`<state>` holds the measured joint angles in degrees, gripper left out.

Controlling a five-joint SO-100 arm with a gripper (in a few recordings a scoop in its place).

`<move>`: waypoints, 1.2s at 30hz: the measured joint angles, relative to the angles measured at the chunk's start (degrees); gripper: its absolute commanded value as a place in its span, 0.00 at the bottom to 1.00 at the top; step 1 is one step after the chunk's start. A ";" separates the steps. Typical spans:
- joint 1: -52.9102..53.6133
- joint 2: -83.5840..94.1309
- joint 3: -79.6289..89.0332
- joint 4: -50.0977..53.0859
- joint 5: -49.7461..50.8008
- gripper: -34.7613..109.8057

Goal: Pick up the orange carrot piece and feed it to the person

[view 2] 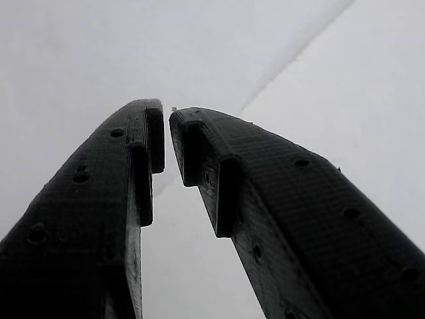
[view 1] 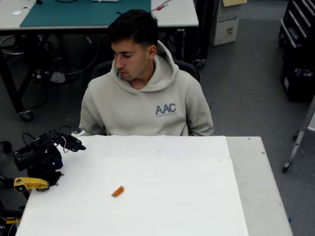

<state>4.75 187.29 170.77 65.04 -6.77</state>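
hand: my hand (view 1: 74, 143) sits at the far left of the overhead view, up over the bench's left edge. In the wrist view the fingers (view 2: 99, 199) are almost touching at the tips, just a sliver of gap, and there's nothing between them.

yellow clamp: just below my arm at the left edge (view 1: 29, 184), not the thing I'm after.

carrot: the carrot (view 1: 117, 191) lies on the white bench, right of my hand and toward the near side, well apart from me. Lying flat, a bit slanted.

person: the person (view 1: 145, 93) sits behind the far edge, middle of the overhead view, looking left toward my arm.

bench: white bench (view 1: 197, 196), only the carrot on it as far as I can see.

progress: honestly nothing done yet. Carrot not picked up. Left to do, I'd say: open up, reach over, grab it, lift, carry it to the person.
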 measured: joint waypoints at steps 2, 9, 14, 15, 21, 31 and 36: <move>0.00 -0.09 0.00 0.00 -0.26 0.23; -4.75 -0.26 0.00 0.00 -1.23 0.23; -5.98 -0.26 0.00 0.00 -1.23 0.22; -5.71 -0.26 0.00 0.00 -1.23 0.22; -5.27 -0.26 0.00 0.00 -1.23 0.22; -5.27 -0.26 0.00 0.00 -1.23 0.22; -5.27 -0.26 0.00 0.00 -1.23 0.22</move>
<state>-0.53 187.03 170.77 65.04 -8.00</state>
